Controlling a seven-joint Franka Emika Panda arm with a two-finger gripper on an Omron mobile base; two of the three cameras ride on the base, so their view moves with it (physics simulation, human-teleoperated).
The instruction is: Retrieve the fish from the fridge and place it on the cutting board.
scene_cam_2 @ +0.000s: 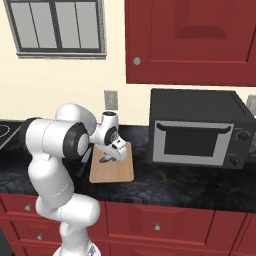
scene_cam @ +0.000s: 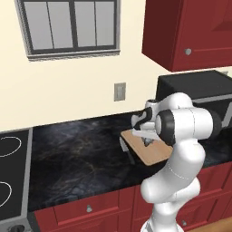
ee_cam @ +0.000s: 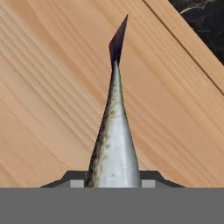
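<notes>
The light tan cutting board (scene_cam: 156, 154) (scene_cam_2: 117, 172) (ee_cam: 48, 87) lies on the black countertop in front of the arm. A slim silver-grey fish (scene_cam: 147, 142) (scene_cam_2: 105, 160) (ee_cam: 114, 140) hangs just over the board, its dark tail pointing away from the hand. My gripper (scene_cam: 146, 137) (scene_cam_2: 109, 156) (ee_cam: 113, 180) is right above the board, shut on the fish's body, with one fingertip on each side of it. I cannot tell whether the fish touches the wood. The fridge is out of view.
A black microwave (scene_cam: 199, 90) (scene_cam_2: 197, 135) stands on the black countertop (scene_cam: 77, 154) (scene_cam_2: 175, 185) just right of the board. A stovetop (scene_cam: 11, 176) lies at the far left. Dark red cabinets (scene_cam_2: 190, 40) hang above, and a wall outlet (scene_cam: 119, 92) is behind the board.
</notes>
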